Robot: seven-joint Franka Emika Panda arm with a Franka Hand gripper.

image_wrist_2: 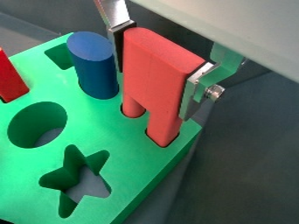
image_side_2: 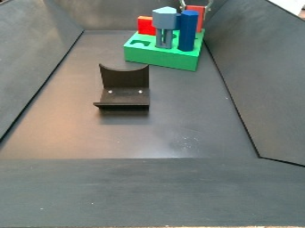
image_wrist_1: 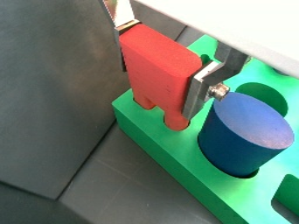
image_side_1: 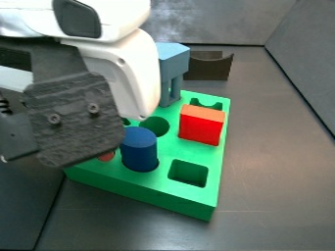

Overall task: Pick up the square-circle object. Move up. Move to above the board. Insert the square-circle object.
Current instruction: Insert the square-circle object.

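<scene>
Salmon-red square-circle object (image_wrist_2: 158, 83) clamped between pincer (image_wrist_2: 160, 59) plates, lower legs meeting green board (image_wrist_2: 140, 184), blue cylinder (image_wrist_2: 93, 63) beside.

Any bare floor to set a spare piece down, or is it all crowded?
Open dark floor lies in front of the fixture. The board is crowded: blue cylinder, red cube, and the tool holding the square-circle object.

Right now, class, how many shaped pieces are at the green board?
4. The square-circle object, in the gripper at the board's edge; the blue cylinder beside it; the red cube across the board; the light blue legged peg behind the arm. More may be hidden there.
</scene>
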